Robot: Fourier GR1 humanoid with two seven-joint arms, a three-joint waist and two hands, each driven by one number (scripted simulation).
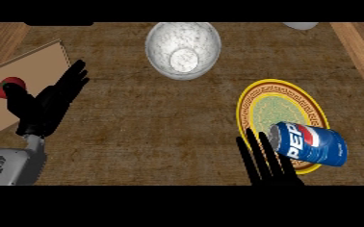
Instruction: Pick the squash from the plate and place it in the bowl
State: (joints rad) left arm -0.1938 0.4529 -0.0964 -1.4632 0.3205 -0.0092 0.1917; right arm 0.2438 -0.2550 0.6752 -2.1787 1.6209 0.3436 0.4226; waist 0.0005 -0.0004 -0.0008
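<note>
We saw the right hand (268,166) cut off at the near edge, its fingers overlapping the plate's (280,92) near rim. A pale object (301,25) at far right was cropped, unidentifiable.

place: kitchen counter | evidence: brown worktop (142,120), white bowl (183,50), patterned plate (280,108), Pepsi can (310,143)
</note>
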